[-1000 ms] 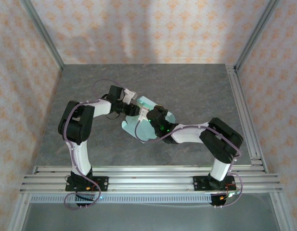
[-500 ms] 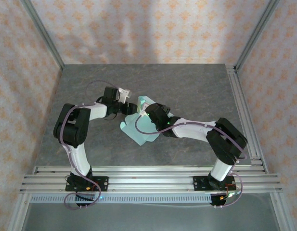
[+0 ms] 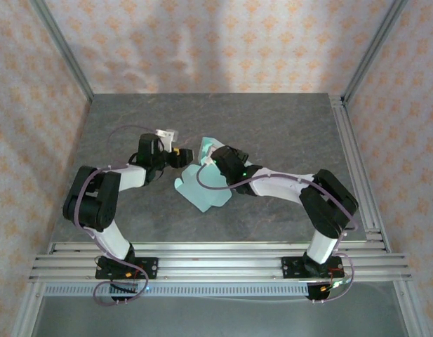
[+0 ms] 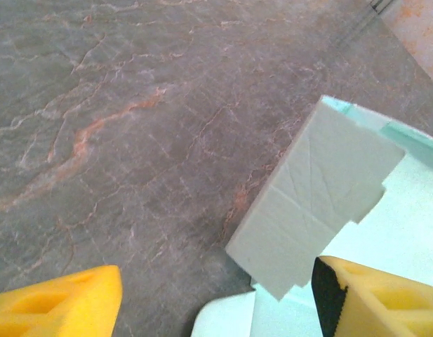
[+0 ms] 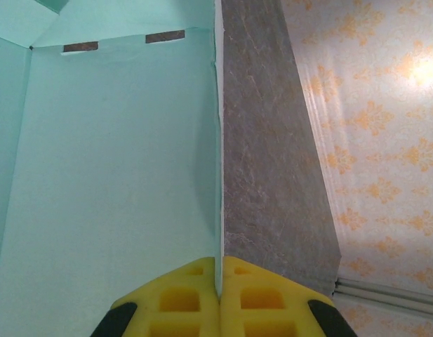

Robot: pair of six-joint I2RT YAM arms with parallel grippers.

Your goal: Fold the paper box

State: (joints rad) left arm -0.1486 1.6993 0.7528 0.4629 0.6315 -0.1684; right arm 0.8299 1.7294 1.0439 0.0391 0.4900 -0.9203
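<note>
The paper box [image 3: 202, 189], partly folded, lies at the centre of the bench [image 3: 286, 126], with the right gripper [image 5: 218, 275] clamped closed on its upright panel and the left gripper [image 3: 184, 154] open at its 9 o'clock.

Paper box [image 3: 202, 189]: pale mint-green thin card, die-cut, creased, partly folded. The broad base panel lies flat near the middle of the table [image 3: 293, 126], with a side panel raised at its far end. One notched flap [image 4: 314, 200] shows a whitish, creased face, and two small slots [image 5: 81, 47] sit beside a fold.
</note>
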